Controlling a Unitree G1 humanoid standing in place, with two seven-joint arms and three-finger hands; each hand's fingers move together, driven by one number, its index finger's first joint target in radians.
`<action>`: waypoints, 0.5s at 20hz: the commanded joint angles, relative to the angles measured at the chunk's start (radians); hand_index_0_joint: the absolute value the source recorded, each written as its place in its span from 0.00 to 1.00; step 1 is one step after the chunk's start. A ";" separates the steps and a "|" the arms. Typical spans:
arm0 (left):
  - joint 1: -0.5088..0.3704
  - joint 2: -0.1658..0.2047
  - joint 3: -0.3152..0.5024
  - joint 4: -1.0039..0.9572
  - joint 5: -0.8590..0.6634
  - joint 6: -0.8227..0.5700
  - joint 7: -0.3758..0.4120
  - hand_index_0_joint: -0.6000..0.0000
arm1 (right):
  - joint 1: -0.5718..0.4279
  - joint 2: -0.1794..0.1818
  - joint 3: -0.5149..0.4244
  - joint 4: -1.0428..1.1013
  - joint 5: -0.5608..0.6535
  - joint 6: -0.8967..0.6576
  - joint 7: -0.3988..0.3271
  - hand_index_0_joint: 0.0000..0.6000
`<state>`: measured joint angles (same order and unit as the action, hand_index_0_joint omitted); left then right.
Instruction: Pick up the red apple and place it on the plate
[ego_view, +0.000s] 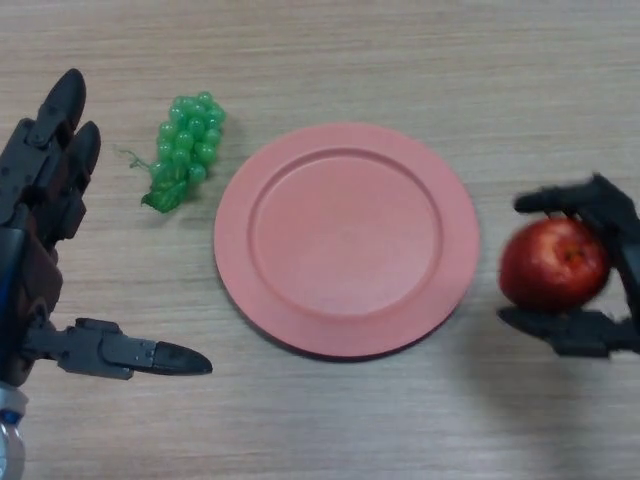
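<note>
Right hand (600, 270) has its fingers curled round the red apple (553, 263); grasp judged secured. Plate (346, 238) lies bare just to that hand's left; placement outstanding. Left hand (45, 230) idles with fingers spread, holding nothing, green grapes (185, 150) just beside it.

The plate (346, 238) was set in the middle of the table (400, 60), with the grapes (186, 150) left and the apple (553, 263) right.
</note>
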<state>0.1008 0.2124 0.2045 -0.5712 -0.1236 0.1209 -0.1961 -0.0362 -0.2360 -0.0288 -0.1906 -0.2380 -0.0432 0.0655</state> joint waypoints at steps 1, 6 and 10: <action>-0.015 0.023 0.037 -0.058 -0.028 -0.147 0.024 1.00 | -0.117 0.002 0.040 -0.063 -0.036 -0.065 -0.015 1.00; -0.015 0.021 0.033 -0.064 -0.048 -0.147 0.019 1.00 | -0.319 0.044 0.162 0.090 -0.108 -0.030 -0.057 1.00; -0.003 0.022 0.059 -0.061 -0.082 -0.159 0.006 1.00 | -0.424 0.046 0.258 0.313 -0.029 -0.075 -0.205 1.00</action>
<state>0.1126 0.2117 0.2072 -0.5778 -0.1462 0.1153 -0.1972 -0.4017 -0.1875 0.2680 0.1990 -0.2923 0.0151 -0.0818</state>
